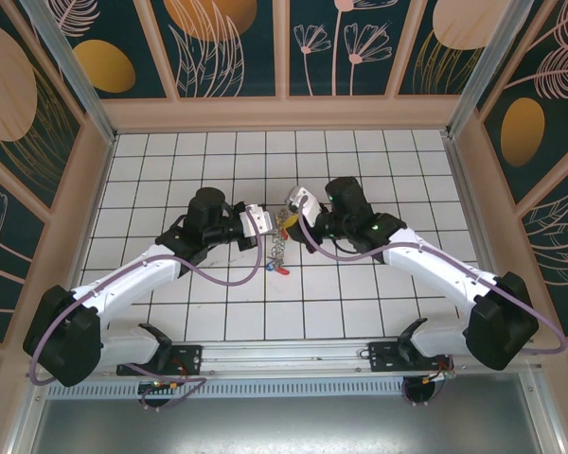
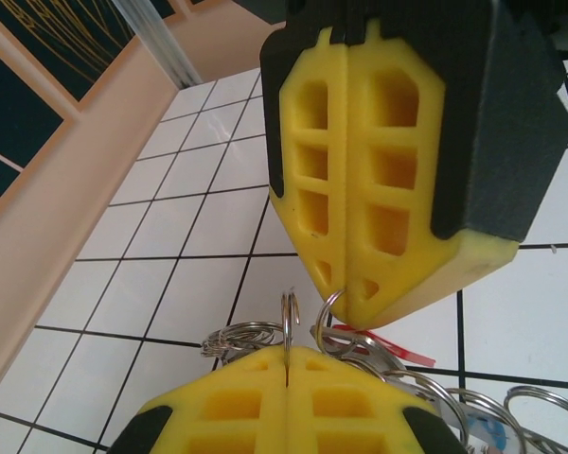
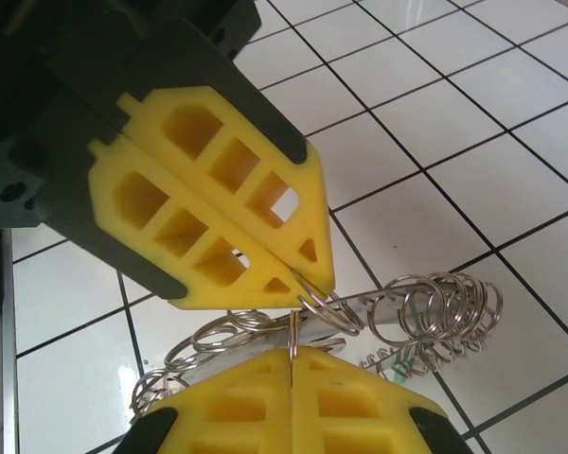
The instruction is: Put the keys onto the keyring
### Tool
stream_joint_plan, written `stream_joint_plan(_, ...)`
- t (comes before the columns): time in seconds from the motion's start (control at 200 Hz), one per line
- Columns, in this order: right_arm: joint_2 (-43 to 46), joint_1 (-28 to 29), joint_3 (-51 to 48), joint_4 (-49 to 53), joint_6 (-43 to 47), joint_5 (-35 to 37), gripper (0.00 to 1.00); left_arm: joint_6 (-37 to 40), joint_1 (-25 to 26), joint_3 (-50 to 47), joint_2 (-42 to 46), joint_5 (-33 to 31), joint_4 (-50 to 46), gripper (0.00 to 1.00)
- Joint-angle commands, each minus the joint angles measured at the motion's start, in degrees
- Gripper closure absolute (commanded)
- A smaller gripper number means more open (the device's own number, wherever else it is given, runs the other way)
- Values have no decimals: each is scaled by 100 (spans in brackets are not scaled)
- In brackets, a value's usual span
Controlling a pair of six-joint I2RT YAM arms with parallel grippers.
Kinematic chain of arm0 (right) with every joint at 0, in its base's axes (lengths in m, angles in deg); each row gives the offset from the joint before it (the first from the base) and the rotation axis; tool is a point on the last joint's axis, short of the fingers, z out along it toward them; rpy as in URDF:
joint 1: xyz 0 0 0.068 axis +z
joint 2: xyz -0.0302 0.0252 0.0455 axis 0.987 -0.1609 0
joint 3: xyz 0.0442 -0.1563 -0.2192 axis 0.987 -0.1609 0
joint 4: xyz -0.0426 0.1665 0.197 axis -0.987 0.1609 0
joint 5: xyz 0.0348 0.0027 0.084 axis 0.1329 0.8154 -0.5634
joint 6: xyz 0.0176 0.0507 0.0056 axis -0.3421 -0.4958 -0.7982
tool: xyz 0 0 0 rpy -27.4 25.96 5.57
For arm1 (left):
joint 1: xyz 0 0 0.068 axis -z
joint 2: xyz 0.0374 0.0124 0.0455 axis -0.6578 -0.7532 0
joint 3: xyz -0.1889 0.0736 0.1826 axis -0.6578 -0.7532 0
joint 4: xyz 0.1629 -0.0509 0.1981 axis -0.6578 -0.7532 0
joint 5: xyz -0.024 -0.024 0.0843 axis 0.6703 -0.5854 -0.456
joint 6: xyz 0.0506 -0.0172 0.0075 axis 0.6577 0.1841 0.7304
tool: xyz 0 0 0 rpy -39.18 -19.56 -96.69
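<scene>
Tabletop: white tiles.
Left pincer: clenched on keyring loop, steadying it.
Right pincer: clenched on neighbouring loop, likely prising.

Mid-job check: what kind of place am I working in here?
Probably a purpose-built robot test booth, not a real room: white tiled floor, wood-framed walls with painted plant panels, and a metal rail along the near edge.

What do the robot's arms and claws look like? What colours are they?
The left arm and right arm are white tubes with chunky black joints. A thin purple cable loops along each. The right arm has a tiny green light. The left claw and right claw have yellow pointed fingers with square window holes, backed by black shells.
</scene>
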Motion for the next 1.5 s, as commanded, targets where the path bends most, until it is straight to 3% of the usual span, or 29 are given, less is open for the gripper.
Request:
stream_joint_plan(0.0, -109, 49, 297, -120, -111, 95, 100, 82, -1, 18, 20, -5, 171, 100)
stream_joint_plan(0.831, -394, 32, 626, 48, 12, 324, 100, -131, -2, -58, 28, -177, 478, 100)
stream_joint_plan(1.021, -280, -153, 524, 146, -38, 203, 100, -449, -1, -441, 212, -121, 1292, 100)
stream_joint_plan(1.491, -16, -634, 204, -41, -470, -230, 100, -920, -1, -653, 214, 385, 2050, 100)
